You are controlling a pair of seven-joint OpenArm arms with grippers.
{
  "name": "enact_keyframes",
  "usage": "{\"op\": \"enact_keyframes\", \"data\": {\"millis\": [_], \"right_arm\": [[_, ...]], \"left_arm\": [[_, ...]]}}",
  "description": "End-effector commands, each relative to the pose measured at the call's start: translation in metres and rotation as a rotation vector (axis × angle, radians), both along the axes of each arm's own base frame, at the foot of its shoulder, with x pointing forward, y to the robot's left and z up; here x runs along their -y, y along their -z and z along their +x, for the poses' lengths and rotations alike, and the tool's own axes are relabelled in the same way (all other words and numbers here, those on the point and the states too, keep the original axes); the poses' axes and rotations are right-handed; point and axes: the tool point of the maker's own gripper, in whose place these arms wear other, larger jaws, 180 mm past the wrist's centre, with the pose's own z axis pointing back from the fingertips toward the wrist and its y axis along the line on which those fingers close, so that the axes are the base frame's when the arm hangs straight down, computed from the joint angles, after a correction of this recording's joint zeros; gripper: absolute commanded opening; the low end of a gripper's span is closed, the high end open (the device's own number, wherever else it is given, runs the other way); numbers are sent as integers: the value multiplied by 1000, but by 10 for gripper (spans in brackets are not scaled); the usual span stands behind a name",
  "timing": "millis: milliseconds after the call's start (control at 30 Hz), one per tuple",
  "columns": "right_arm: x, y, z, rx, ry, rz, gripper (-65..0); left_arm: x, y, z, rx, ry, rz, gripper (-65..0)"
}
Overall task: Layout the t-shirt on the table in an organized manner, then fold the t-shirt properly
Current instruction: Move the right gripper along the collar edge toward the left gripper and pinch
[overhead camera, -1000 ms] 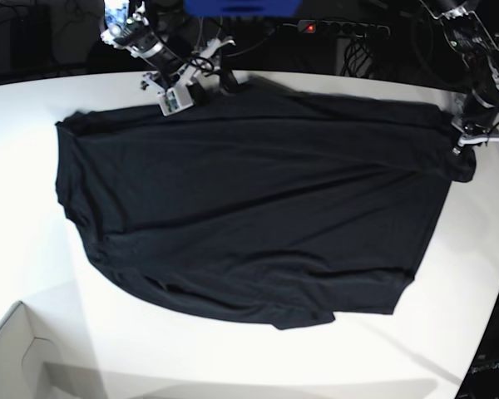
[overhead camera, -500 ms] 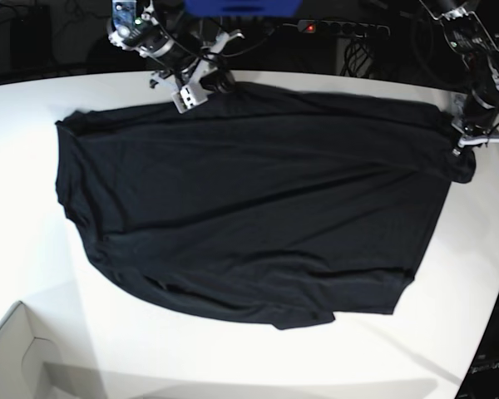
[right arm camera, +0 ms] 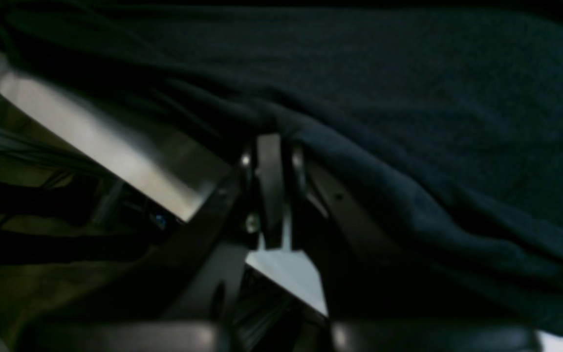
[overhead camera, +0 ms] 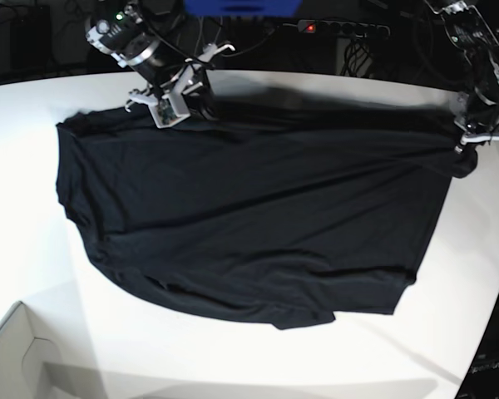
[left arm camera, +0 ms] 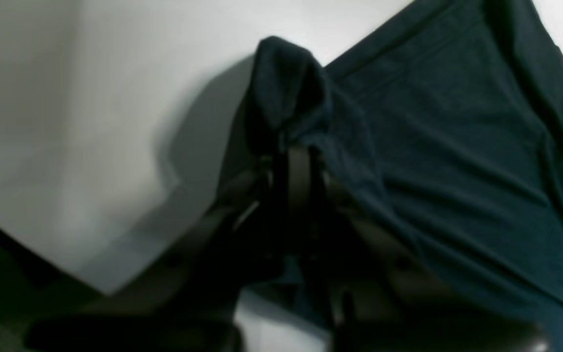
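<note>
1. Starting nearest me in the base view, I see the corner of a white box (overhead camera: 12, 353) at the lower left, resting on the table (overhead camera: 258, 366); no label or writing on it can be read.
2. The t-shirt (overhead camera: 258, 216) lies spread on the white tabletop, plain black, with no print, brand or tag legible in any view. Its long axis runs left to right across the base view. I cannot tell which end is the collar.
3. On the base view's right, my left gripper (overhead camera: 464, 143) is clenched on a bunched corner of the t-shirt at its far right end. The left wrist view shows the jaws pressed together with a hood of dark fabric (left arm camera: 286, 98) rising from between them, lifted off the table and casting a shadow on it.
4. On the base view's left, my right gripper (overhead camera: 179, 104) is clamped on the shirt's far edge, near the table's curved back rim. In the right wrist view the jaws stand together, a ridge of cloth (right arm camera: 281, 122) gathered at their tips.
5. Creases in the fabric run between the two held points along the far edge.
6. Beyond the table, a power strip (overhead camera: 341, 29) with a red light sits among dark cables; nothing on it is readable.
</note>
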Motion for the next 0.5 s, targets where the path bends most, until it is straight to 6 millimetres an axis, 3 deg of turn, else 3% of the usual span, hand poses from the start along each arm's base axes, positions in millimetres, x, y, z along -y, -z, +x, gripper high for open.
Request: {"op": "enact_keyframes", "data": {"millis": [0,167,467], "right_arm": [[-3,-13,4,43,3,33,-650],[-2,-13,3,42,0,30,-650],[5,8,-32,-54,-26,-5,-650]], "left_arm": [[-9,-14,4,33,-2,39,-649],[-9,-14,4,34,-2,40,-649],[-9,-14,4,33,-2,40,-649]]}}
